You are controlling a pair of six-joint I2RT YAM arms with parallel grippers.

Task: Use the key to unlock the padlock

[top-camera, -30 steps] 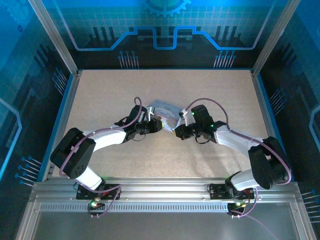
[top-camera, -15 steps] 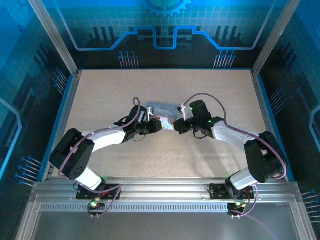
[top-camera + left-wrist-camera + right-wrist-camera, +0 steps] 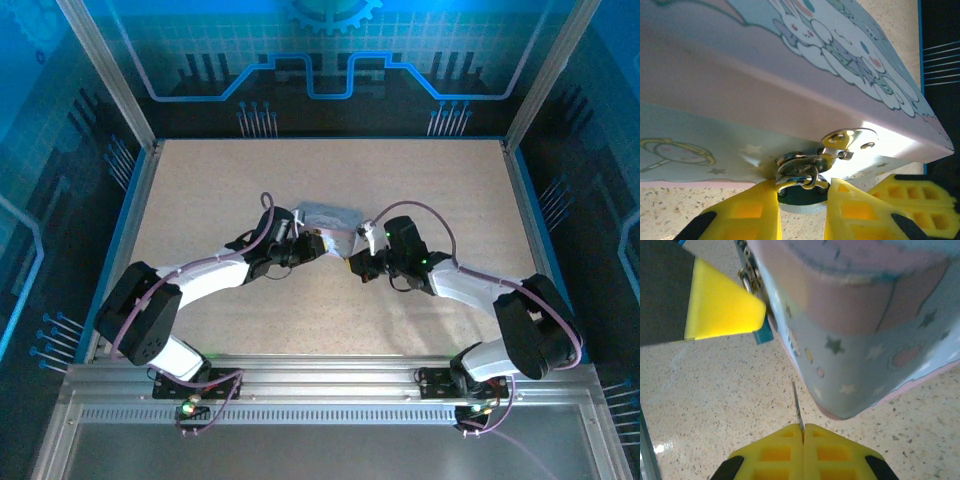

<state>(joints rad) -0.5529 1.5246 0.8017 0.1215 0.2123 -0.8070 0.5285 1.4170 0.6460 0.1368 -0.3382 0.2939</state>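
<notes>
As the right tool (image 3: pixel 803 429) pinches the key (image 3: pixel 797 405), the left tool (image 3: pixel 802 210) grips the padlock (image 3: pixel 799 196).
Nearest, the right fingers are pressed together on the key. Its thin blade juts over the bench (image 3: pixel 705 390), just short of the tin (image 3: pixel 865 315) and apart from the padlock. Light, stiff and slick, it could twist; I would hold it by the flat head. Beyond, the left tool clamps the small hard padlock hanging from the hasp (image 3: pixel 847 140). The tin is closed, its contents hidden.

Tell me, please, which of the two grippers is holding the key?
The right gripper: it pinches the thin key, while the left gripper clamps the padlock hanging on the tin.
</notes>
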